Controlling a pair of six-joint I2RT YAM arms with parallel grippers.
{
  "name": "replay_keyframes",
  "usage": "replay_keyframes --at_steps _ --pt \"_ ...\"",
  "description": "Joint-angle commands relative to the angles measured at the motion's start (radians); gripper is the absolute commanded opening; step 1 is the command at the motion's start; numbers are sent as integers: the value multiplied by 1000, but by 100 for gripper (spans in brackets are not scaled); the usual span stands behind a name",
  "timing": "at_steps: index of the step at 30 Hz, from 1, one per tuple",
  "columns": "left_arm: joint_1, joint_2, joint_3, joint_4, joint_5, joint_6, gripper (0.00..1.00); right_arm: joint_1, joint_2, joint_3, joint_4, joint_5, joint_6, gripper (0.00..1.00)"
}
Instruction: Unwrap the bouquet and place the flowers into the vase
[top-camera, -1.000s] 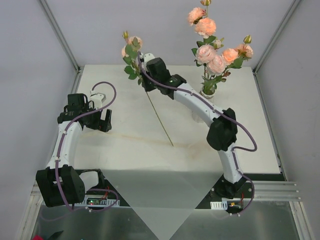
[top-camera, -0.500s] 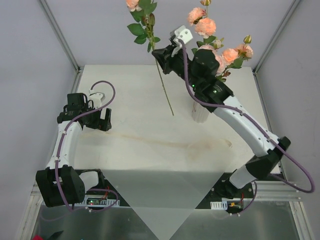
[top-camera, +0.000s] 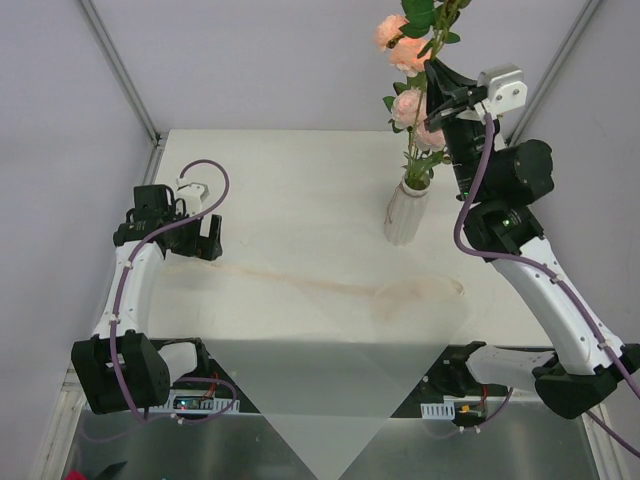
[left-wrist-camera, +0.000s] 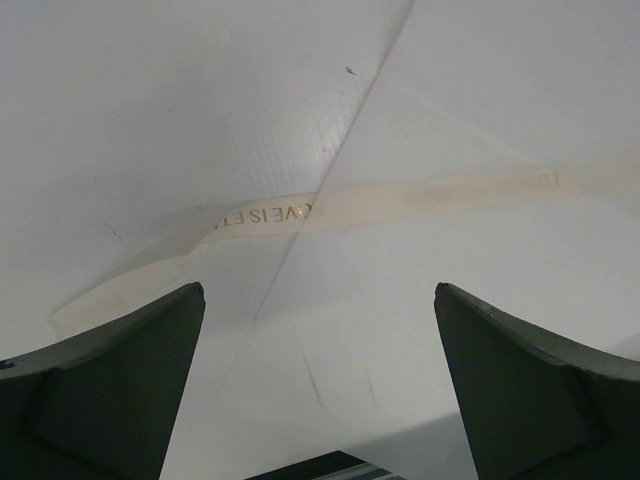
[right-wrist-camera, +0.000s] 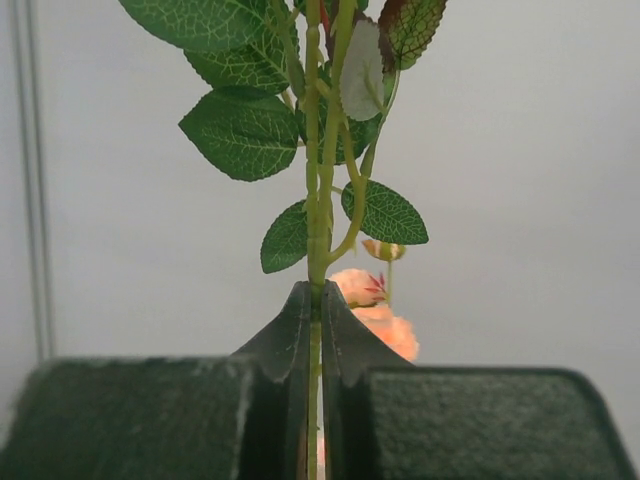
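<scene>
Risk one: missing the mouth of the vase (top-camera: 404, 215) on the descent. Cause: narrow neck already crowded with flowers (top-camera: 404, 106), plus the lower end of the held stem (right-wrist-camera: 318, 200) in front of the standing flowers in the top view, so no easy check on alignment.
Risk two: snagging leaves or blooms of the standing flowers and tipping the vase. Likely with a sideways approach rather than a straight drop.
Risk three: swivel of the stem inside the pinch, judging by a thin round stem with a heavy head above the grip.

Right fingers (right-wrist-camera: 316, 300) closed on that single stem, gripped below the leaves. Remainder of the stem running down past the pads, in sight. Held high, above and just right of the vase, near the blooms there.
Vase upright on the desk (top-camera: 250, 180), toward the far right.
Left fingers (left-wrist-camera: 318, 300) spread wide, holding nothing. Low over the flattened wrapping paper (top-camera: 320, 400) and printed ribbon (left-wrist-camera: 400, 198), well apart from the vase.
</scene>
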Motion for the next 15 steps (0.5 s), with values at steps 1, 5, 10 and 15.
replay_keyframes --at_steps 1,5,10,15 --pt "11 -4 49 -7 -2 0 99 -41 -64 -32 88 22 6 1" --pt "11 -3 55 -8 -4 2 99 -55 -92 -61 80 18 8 1" --pt "11 -6 52 -10 -2 2 99 -75 -113 -113 94 19 -9 1" --pt "11 -9 50 -16 -7 13 99 -105 -129 -186 154 18 2 1"
